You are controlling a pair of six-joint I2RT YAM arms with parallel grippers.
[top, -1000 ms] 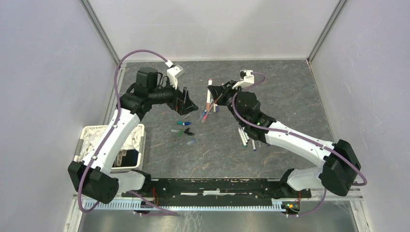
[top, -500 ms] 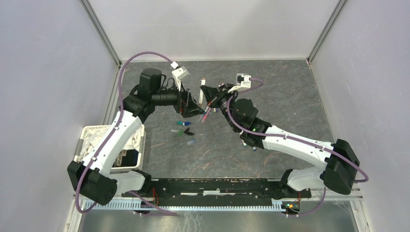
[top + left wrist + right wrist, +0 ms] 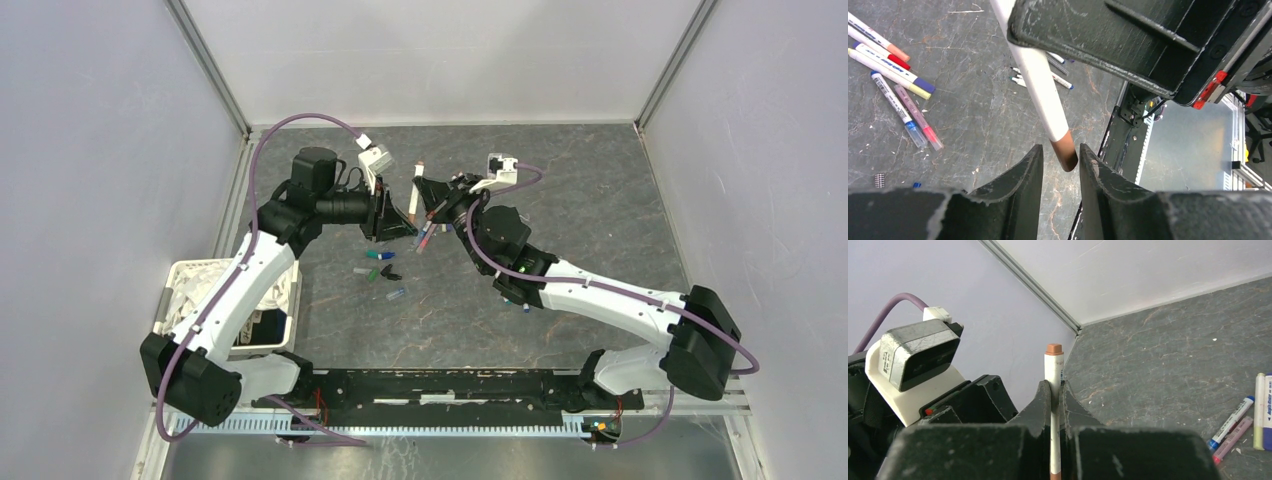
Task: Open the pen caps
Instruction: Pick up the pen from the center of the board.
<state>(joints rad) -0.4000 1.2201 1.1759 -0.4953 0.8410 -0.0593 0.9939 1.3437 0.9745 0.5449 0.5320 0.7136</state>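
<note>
My right gripper [image 3: 1054,384] is shut on the white barrel of a pen [image 3: 1053,370], holding it in the air over the back of the table; the pen's brown end [image 3: 1054,348] sticks out past the fingertips. The pen's other brown cap [image 3: 1065,152] sits between the fingers of my left gripper [image 3: 1060,146], close to the right finger with a small gap on the left. From above, the left gripper [image 3: 400,222] and right gripper [image 3: 428,196] meet at this pen [image 3: 418,187]. Loose pen caps [image 3: 381,266] lie on the table below.
Several capped pens [image 3: 895,80] lie in a loose group on the dark stone surface, also seen from above as pens [image 3: 430,236]. More pens [image 3: 510,290] lie under the right forearm. A white basket [image 3: 180,282] stands at the left edge.
The right arm swung the held pen left toward the left gripper. The left gripper moved in around the pen's brown cap and its fingers narrowed from wide open.
</note>
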